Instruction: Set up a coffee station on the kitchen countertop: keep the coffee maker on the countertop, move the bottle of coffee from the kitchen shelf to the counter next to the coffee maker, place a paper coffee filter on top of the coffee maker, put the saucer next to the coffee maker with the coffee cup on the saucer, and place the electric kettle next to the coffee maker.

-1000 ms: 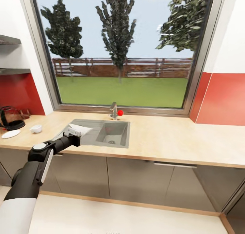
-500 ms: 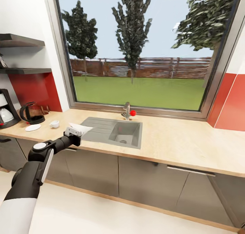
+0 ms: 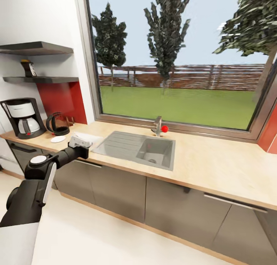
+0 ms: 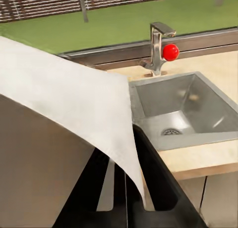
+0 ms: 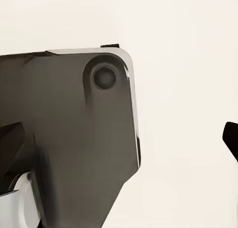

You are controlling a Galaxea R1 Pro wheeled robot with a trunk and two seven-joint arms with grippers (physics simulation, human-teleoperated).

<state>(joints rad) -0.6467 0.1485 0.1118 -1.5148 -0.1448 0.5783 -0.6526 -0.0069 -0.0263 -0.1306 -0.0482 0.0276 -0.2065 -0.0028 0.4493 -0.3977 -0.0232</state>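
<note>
Two shelves are seen on the wall at the worktop's left end; on the lower shelf [image 3: 40, 79] the bottle [image 3: 28, 69] is stood, near the wall. Below it, at the far left end of the worktop [image 3: 215, 165], the coffee maker [image 3: 23, 117] is placed, with the kettle [image 3: 56, 124] just beside it toward the window. The saucer [image 3: 58, 139] is laid in front of the kettle, near the front edge. The cup cannot be made out. The left hand [image 3: 79, 141] is held over the front edge of the worktop, between the saucer and the sink [image 3: 144, 149], and is closed on the filter [image 3: 85, 137], a white paper sheet that is spread out past the fingers [image 4: 153, 173] in the left wrist view. The sink is set into the worktop under the window, with the tap [image 3: 157, 126] and its red knob at the back edge. In the right wrist view a dark robot panel is seen against a pale floor; whether the right hand is wide or narrow cannot be told.
</note>
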